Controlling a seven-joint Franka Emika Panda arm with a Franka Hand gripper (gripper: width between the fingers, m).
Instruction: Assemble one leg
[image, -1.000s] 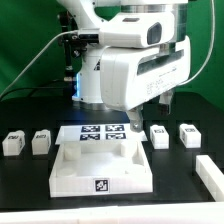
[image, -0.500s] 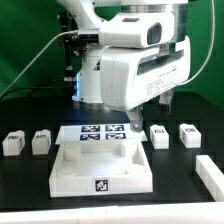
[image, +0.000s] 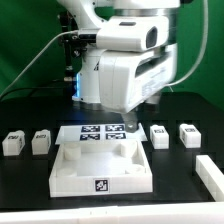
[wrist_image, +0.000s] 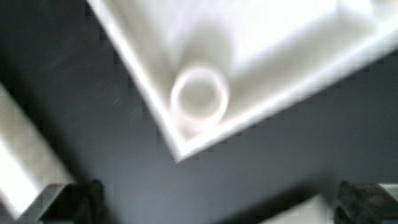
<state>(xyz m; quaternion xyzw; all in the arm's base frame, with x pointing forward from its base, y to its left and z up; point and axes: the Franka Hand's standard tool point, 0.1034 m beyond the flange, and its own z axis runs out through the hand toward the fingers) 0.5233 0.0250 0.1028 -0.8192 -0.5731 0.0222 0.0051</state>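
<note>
Several legs stand on the black table: small white blocks with tags, two at the exterior view's left and two at its right. The large white square panel lies in front. My gripper hangs over the panel's near right corner, left of the nearest right leg. In the wrist view the gripper is open and empty, with dark fingertips wide apart. The panel's corner with a round socket lies beyond them, blurred. No leg shows in the wrist view.
The marker board lies behind the panel, partly hidden by the arm. Another white part lies at the exterior view's lower right edge. A green backdrop and cables stand behind the arm.
The arm's hand has shifted a little toward the exterior view's left over the panel's near right corner. The parts on the table have not moved.
</note>
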